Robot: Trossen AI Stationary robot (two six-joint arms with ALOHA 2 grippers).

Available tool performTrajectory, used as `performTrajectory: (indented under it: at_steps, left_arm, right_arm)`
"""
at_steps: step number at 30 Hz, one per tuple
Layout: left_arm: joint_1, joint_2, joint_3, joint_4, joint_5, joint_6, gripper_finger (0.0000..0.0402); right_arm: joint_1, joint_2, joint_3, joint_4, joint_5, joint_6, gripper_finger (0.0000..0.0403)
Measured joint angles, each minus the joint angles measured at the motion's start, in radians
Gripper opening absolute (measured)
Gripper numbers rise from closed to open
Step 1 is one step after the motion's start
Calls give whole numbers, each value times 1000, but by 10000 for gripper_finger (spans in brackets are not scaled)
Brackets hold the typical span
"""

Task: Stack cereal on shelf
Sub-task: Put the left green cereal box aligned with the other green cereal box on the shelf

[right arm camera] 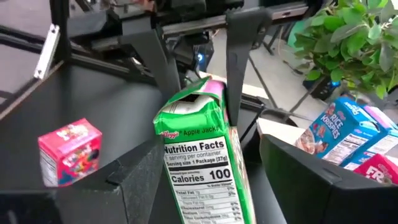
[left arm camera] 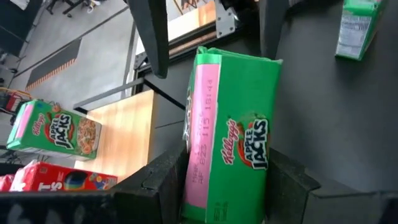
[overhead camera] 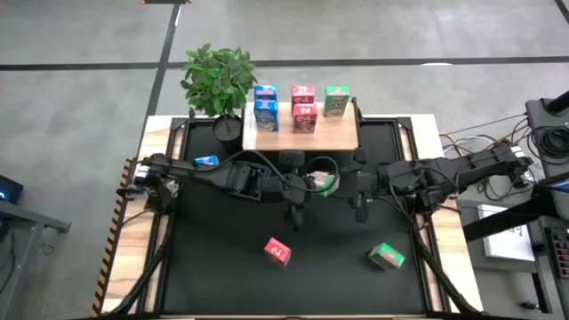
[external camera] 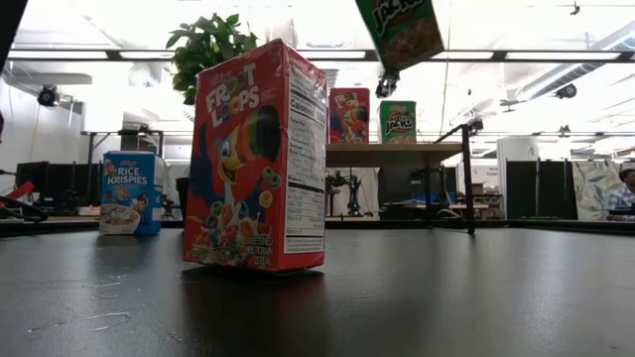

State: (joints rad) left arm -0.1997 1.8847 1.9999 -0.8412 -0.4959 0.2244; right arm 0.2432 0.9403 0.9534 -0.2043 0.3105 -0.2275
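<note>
The left pincer [overhead camera: 313, 183] holds a green carton [left arm camera: 231, 134] in the air over the middle of the counter [overhead camera: 222, 267], just in front of the shelf [overhead camera: 333, 133]. In the left wrist view its two fingers [left arm camera: 163, 180] press the carton's two sides, the Apple Jacks face turned toward the camera. The right pincer [overhead camera: 342, 184] sits just beside it, around the same carton: the right wrist view shows the nutrition panel between its fingers [right arm camera: 140, 183], which stand wide with a gap on each side and do not touch the box. The left arm's fingers grip the carton's far end in that view.

On the shelf stand five cartons: two blue [overhead camera: 265, 115], one right behind the other at its left end, two red-pink [overhead camera: 304, 118] likewise in the middle, and one green [overhead camera: 335, 101] at the back right. The front right of the board is bare.

Three cartons are down on the counter. A red-pink one [overhead camera: 277, 252] lies in front of the arms, a little left of centre, and in the low view it stands upright close to the camera. A green one [overhead camera: 387, 257] lies to the front right. A blue one [overhead camera: 206, 162] sits at the left by the left arm; whether the arm touches it is hard to make out from above.

A potted plant [overhead camera: 219, 82] stands at the shelf's left rear corner.
</note>
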Motion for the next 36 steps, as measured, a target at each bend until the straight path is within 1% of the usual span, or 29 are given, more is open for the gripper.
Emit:
performTrajectory:
  at_steps: [5, 8, 12, 16, 19, 28, 31, 36]
  left_arm:
    - [2, -1, 0, 2, -62, -30, 158]
    - [6, -3, 0, 4, -64, -31, 158]
    - [14, -3, 0, 5, -62, -29, 158]
    - [16, -3, 0, 6, -59, -24, 158]
    - [16, -3, 0, 7, -37, -24, 158]
    - [16, -3, 0, 9, -36, -24, 158]
    - [16, -4, 0, 7, -36, -23, 158]
    - [16, -4, 0, 7, -36, -5, 158]
  right_arm:
    - [0, -7, 52, -112, -4, 54, 261]
    - [0, -7, 61, -118, -1, 60, 273]
    - [-2, 15, 59, -121, 35, 49, 282]
    - [-2, 44, 59, -116, 106, 18, 282]
    - [-6, 61, 65, -109, 117, -5, 276]
    - [-15, 95, 117, -106, 117, -65, 246]
    - [-15, 96, 121, -107, 112, -71, 223]
    - [-15, 99, 121, -107, 104, -70, 173]
